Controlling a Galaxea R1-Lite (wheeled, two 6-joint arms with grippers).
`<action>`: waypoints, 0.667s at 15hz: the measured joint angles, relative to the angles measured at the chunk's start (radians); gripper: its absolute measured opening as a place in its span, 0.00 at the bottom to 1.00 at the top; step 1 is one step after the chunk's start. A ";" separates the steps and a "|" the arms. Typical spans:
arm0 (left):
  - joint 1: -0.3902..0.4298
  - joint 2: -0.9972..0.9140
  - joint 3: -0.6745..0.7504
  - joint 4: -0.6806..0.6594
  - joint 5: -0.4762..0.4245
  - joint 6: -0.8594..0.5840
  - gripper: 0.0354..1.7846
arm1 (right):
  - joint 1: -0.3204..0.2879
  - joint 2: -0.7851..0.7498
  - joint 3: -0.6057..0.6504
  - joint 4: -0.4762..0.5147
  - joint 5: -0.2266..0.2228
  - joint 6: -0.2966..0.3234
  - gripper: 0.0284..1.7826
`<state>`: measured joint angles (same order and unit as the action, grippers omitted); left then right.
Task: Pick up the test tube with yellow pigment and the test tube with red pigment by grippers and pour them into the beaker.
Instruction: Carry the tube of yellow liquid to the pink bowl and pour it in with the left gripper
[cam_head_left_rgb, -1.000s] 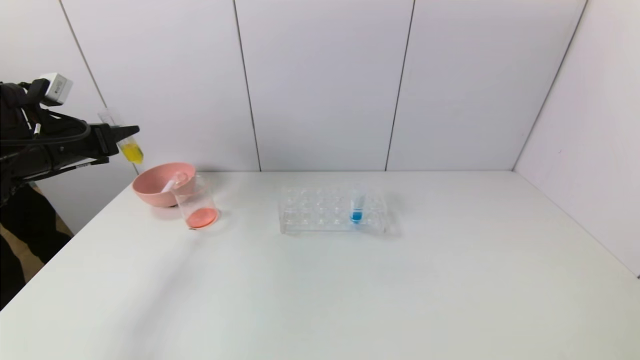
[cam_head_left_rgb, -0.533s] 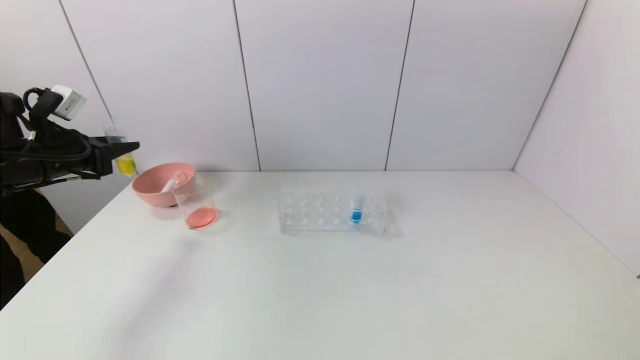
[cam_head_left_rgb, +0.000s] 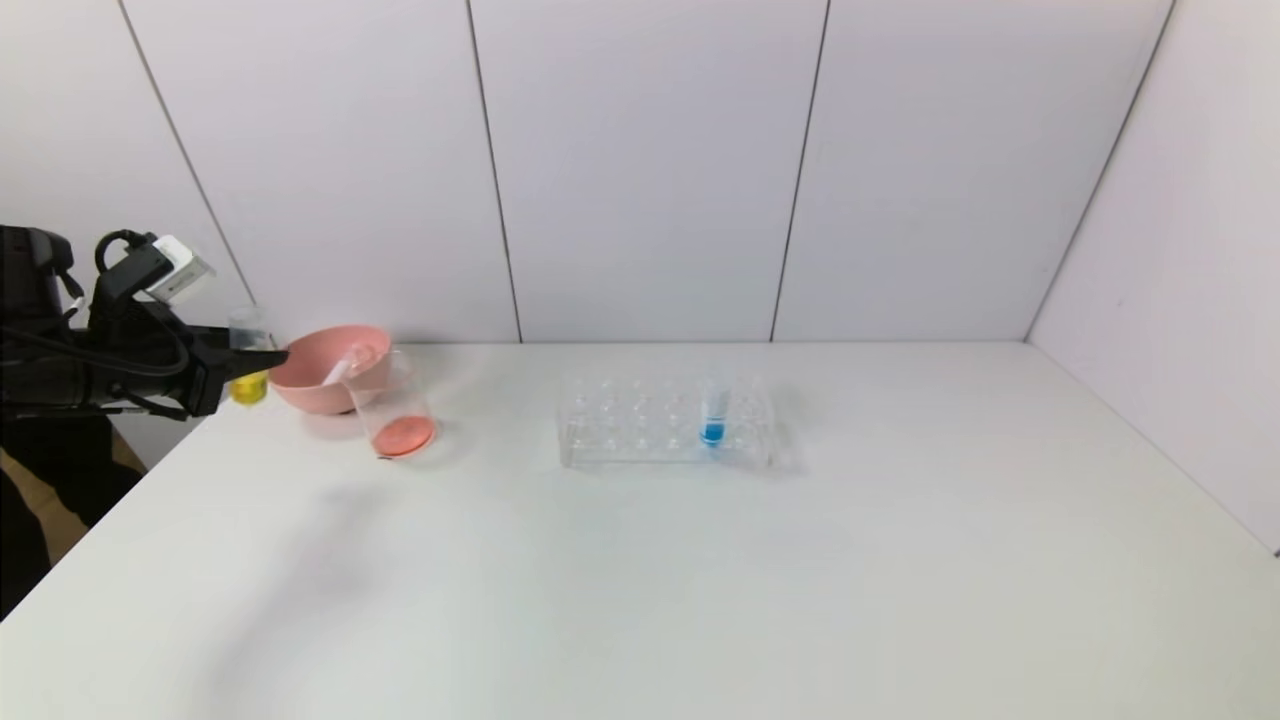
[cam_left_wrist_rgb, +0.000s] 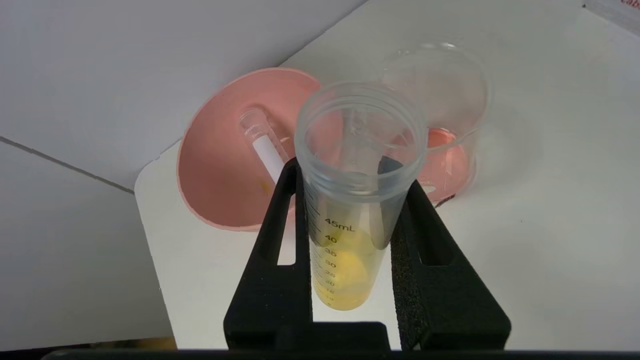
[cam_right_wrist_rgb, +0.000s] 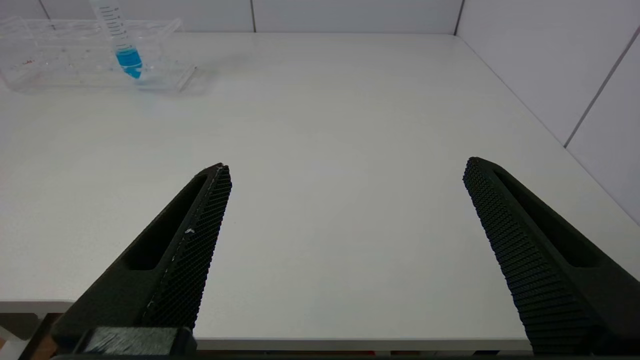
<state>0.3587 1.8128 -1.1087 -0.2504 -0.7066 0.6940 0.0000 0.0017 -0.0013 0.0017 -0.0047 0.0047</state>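
My left gripper (cam_head_left_rgb: 262, 360) hangs at the table's far left edge, just left of the pink bowl, shut on the test tube with yellow pigment (cam_head_left_rgb: 248, 383). That tube stands nearly upright, mouth up, between the jaws of the left gripper (cam_left_wrist_rgb: 352, 175), with yellow liquid (cam_left_wrist_rgb: 345, 280) in its tip. The beaker (cam_head_left_rgb: 392, 405) stands right of the bowl with red-orange liquid on its bottom (cam_left_wrist_rgb: 447, 155). No test tube with red pigment is in view. My right gripper (cam_right_wrist_rgb: 346, 165) is open over bare table near the front edge, holding nothing.
The pink bowl (cam_head_left_rgb: 310, 385) holds a clear tube with a white label (cam_left_wrist_rgb: 265, 150) lying in it. A clear rack (cam_head_left_rgb: 640, 425) at mid-table carries a blue-tipped tube (cam_head_left_rgb: 712, 412). A white wall runs behind and to the right.
The left gripper has come down but is still well above the bowl's rim with the yellow tube. The tube has turned from tilted to nearly upright.
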 joint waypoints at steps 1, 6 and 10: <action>0.000 0.007 -0.007 0.014 -0.001 0.030 0.24 | 0.000 0.000 0.000 0.000 0.000 0.000 0.95; 0.003 0.019 -0.086 0.177 0.000 0.187 0.24 | 0.000 0.000 0.000 0.000 0.000 0.000 0.95; 0.004 0.029 -0.184 0.309 0.002 0.291 0.24 | 0.000 0.000 0.000 0.000 0.000 0.000 0.95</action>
<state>0.3628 1.8421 -1.2932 0.0581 -0.7047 0.9855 0.0000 0.0019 -0.0013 0.0017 -0.0043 0.0047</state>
